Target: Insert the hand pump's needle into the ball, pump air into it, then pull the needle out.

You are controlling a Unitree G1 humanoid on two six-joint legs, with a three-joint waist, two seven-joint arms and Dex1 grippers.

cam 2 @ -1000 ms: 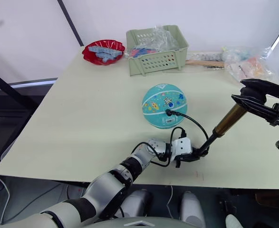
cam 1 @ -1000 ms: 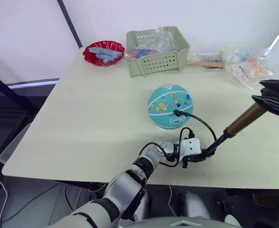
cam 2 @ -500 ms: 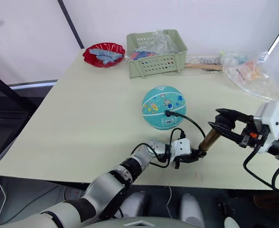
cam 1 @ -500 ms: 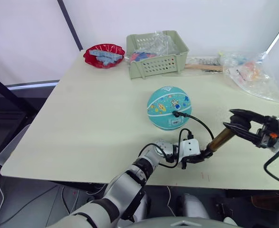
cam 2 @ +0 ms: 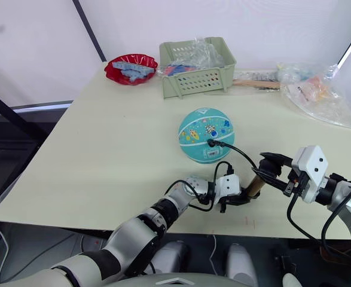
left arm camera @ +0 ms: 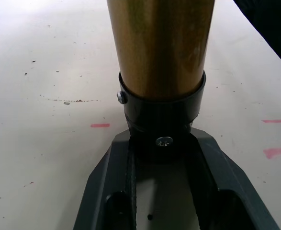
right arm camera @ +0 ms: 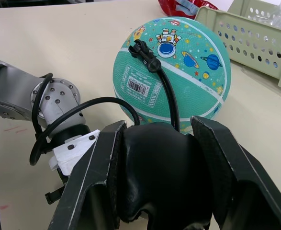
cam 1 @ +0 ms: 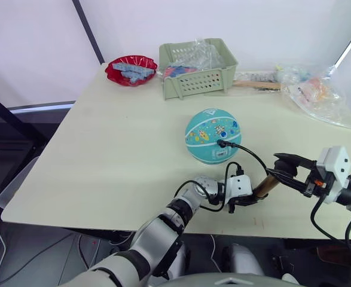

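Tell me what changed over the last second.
The right pincer pushed the pump's T-handle down, so much less of the gold barrel shows. The left pincer still clamps the pump's foot, and the needle fitting stays in the ball.

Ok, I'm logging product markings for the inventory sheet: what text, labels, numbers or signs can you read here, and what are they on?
White barcode sticker on the ball: bars and small print, too small to read.
Triangle mark on top of the ball: a logo shape, no legible letters.
Cartoon prints on the ball: pictures, no words.
Hand pump, basket, red bowl: no readable text.
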